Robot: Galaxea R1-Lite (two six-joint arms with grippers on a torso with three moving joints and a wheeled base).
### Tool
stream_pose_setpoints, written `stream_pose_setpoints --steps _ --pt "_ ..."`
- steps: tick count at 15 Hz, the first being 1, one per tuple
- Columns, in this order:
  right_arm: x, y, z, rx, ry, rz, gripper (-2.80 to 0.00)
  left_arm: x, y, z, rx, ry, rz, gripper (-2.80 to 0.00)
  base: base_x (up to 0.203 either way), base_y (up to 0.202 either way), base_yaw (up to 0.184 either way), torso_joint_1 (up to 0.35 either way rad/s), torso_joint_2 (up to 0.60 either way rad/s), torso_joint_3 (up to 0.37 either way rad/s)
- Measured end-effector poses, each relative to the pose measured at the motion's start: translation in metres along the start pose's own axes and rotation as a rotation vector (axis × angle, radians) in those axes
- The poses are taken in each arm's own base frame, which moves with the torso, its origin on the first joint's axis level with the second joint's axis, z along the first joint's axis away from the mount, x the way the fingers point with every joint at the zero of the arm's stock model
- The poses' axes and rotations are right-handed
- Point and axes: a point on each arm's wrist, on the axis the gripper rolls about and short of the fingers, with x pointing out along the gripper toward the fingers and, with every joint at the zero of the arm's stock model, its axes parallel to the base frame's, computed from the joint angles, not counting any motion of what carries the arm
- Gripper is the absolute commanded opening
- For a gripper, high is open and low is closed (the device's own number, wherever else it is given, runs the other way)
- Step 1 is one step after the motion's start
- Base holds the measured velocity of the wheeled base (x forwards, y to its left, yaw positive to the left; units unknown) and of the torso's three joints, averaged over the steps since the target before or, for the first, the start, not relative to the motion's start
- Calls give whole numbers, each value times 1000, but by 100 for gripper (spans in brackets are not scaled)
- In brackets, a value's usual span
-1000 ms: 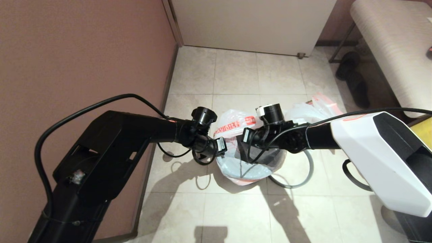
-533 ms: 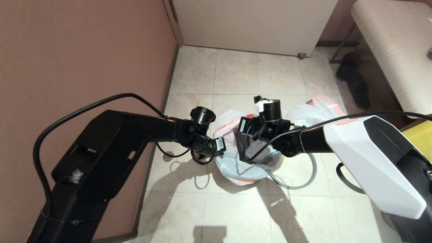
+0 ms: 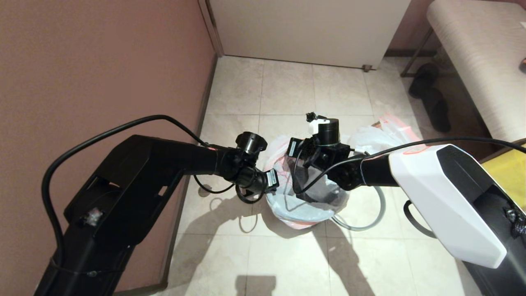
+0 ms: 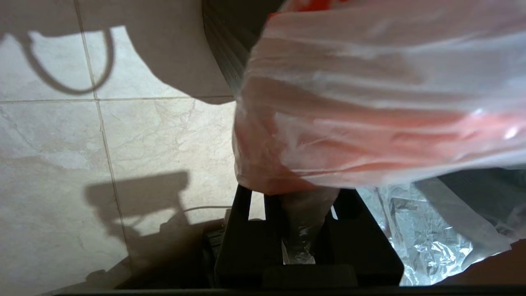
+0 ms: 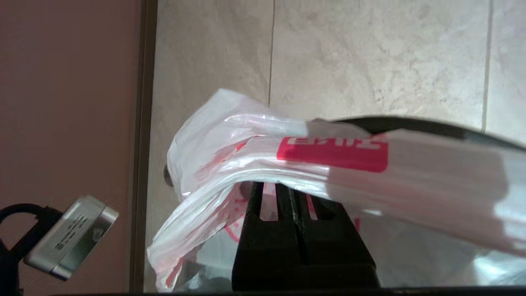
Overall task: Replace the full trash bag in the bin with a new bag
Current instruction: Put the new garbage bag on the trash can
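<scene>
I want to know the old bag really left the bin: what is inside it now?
Inside the bin only the new bag shows, its film lining the opening. The bottom is covered by the film. A second white bag lies behind on the floor.

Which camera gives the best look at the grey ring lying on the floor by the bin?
The head view: the grey ring lies on the tiles to the right of the bin, partly hidden behind the right arm. Neither wrist view shows it; both are filled with the new bag and tiles.
</scene>
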Motion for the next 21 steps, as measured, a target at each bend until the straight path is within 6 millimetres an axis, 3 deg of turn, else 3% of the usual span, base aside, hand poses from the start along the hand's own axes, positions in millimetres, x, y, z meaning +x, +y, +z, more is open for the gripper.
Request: stream_pose_setpoints --steps 8,12,16,21 --pt "1 -6 10 -63 -90 -46 -280 -24 -16 -7 22 67 -132 -280 0 0 0 0 0 0" --pt "0 -22 23 -58 -132 -98 -280 -15 -16 -9 72 -23 -16 -280 0 0 0 0 0 0" --pt "9 -27 3 -68 -88 -92 -280 3 4 2 67 -176 120 -280 0 0 0 0 0 0" --pt "17 -42 -10 -75 -63 -95 -280 8 13 -2 49 -171 84 -280 0 0 0 0 0 0"
